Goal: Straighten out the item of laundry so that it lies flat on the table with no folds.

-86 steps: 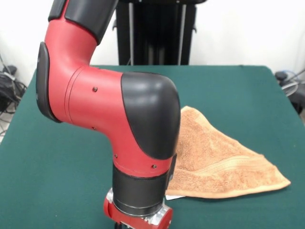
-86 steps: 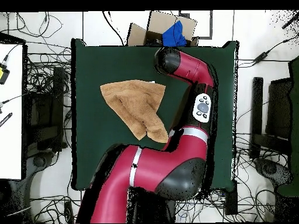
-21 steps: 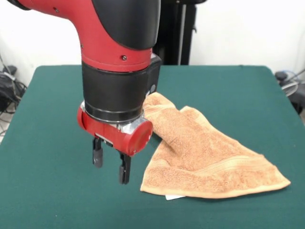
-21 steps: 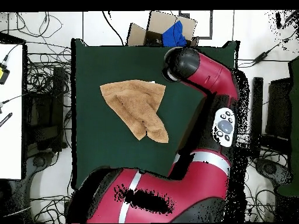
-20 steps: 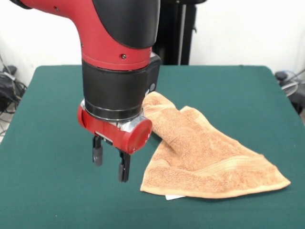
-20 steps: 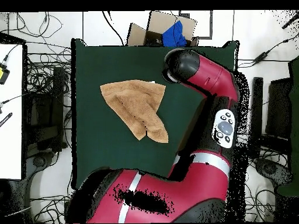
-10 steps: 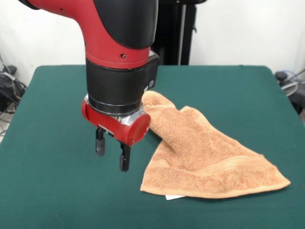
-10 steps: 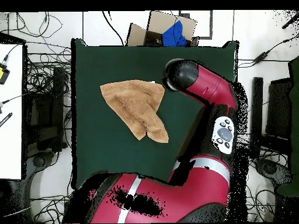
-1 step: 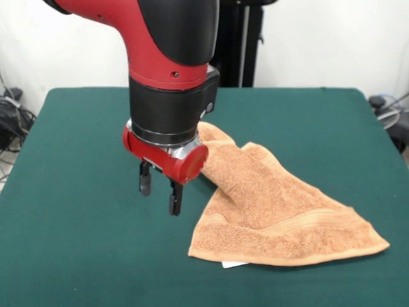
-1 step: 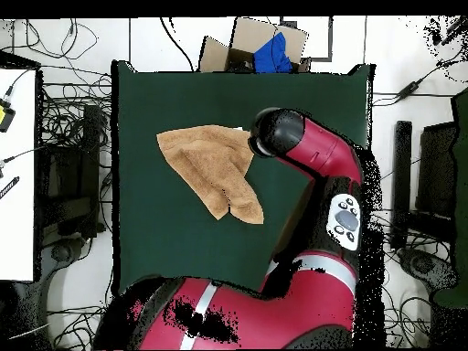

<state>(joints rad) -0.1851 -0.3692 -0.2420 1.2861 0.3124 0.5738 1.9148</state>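
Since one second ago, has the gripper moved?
Yes. In the front view the gripper has shifted toward the towel, which lies unmoved on the table; its fingers stand apart.

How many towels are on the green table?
1. The towel lies folded into a rough triangle on the table, right beside the open gripper, which hangs next to its edge. No other towel shows.

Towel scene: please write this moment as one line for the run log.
gripper: open, empty, above table beside towel | towel: folded into a triangle, not flat | contact: none | task: not done
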